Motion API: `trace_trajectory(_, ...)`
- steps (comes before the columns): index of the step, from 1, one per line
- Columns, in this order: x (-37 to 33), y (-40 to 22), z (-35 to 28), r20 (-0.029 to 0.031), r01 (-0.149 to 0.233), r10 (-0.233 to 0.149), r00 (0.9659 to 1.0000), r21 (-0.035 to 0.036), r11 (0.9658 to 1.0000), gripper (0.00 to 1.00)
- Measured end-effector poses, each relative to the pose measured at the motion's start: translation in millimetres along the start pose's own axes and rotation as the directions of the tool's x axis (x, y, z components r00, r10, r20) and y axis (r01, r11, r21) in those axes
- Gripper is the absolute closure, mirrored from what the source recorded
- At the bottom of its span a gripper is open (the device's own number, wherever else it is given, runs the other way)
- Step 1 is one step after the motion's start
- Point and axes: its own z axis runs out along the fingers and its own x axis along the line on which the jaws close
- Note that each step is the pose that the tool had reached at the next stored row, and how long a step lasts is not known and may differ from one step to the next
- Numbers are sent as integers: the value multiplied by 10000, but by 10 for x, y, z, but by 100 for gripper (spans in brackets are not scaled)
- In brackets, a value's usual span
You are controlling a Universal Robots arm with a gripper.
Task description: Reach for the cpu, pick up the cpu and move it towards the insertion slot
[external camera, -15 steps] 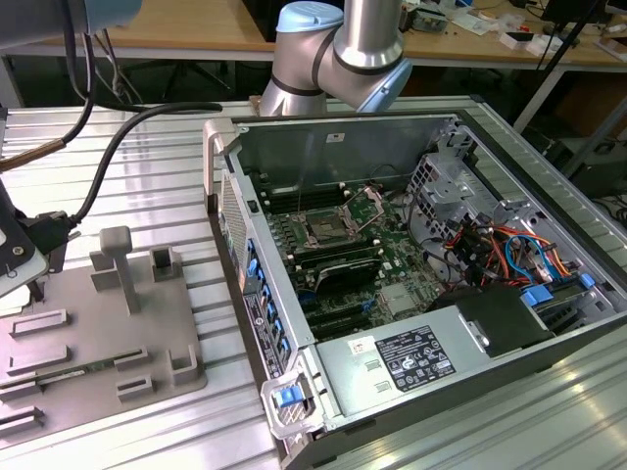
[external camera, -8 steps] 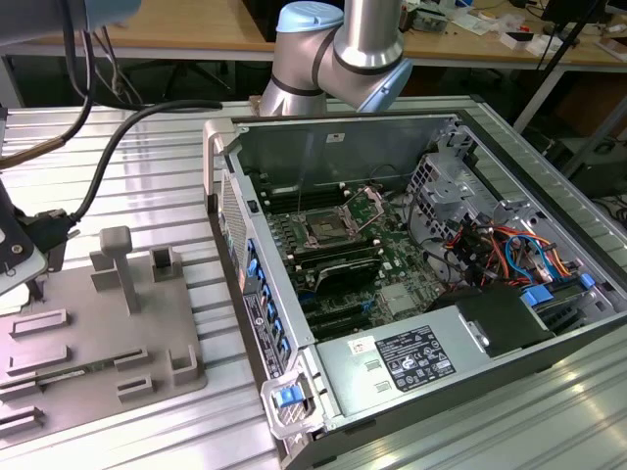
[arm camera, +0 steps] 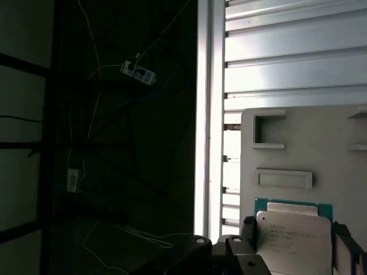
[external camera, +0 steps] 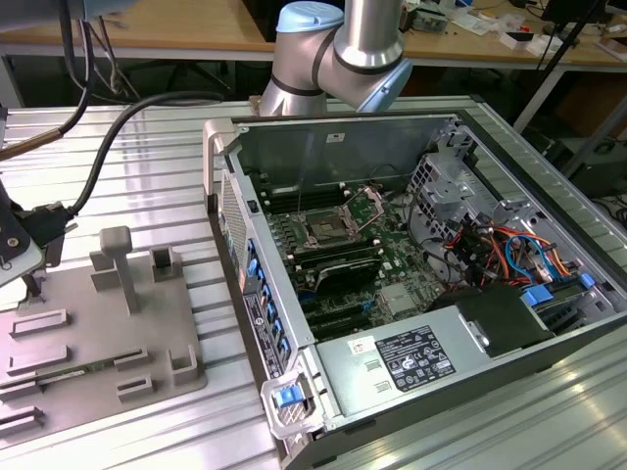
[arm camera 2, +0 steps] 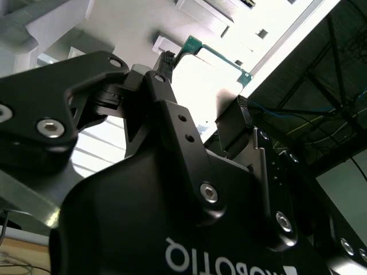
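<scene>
Ribbed metal table (external camera: 157,206) carries a grey fixture tray (external camera: 93,328) and an open computer case (external camera: 343,147). Over the tray, the gripper (arm camera: 295,229) clamps its 2 fingers (arm camera: 248,228) on the cpu (arm camera: 293,243). The insertion slot (external camera: 323,230) lies well apart, inside the case.

A table (external camera: 147,166) of ribbed silvery metal profiles is seen, its grooves running across from the exterior view's left to its right. Two things are set directly on it. Toward the exterior view's left a flat grey fixture plate (external camera: 98,338) is laid, carrying raised blocks, framed pockets and one upright post. In the first wrist view the same plate (arm camera: 309,143) is shown lying close to one edge of the table (arm camera: 287,63). Toward the exterior view's right an open computer case (external camera: 333,147) is laid on its side, open face up and turned askew to the grooves. A strip of bare ribs is left between plate and case.
</scene>
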Motion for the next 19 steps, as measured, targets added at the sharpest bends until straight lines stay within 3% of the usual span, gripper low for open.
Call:
trace_trajectory(8,-64,-2,-12,-11,-2,2,10000,1,10000,45)
trace_trajectory(11,-62,0,-87,-7,0,0,10000,0,10000,45)
trace_trajectory(14,-57,4,-207,-8,0,0,10000,-1,10000,45)
trace_trajectory(19,-56,5,-238,-7,0,0,10000,-1,10000,45)
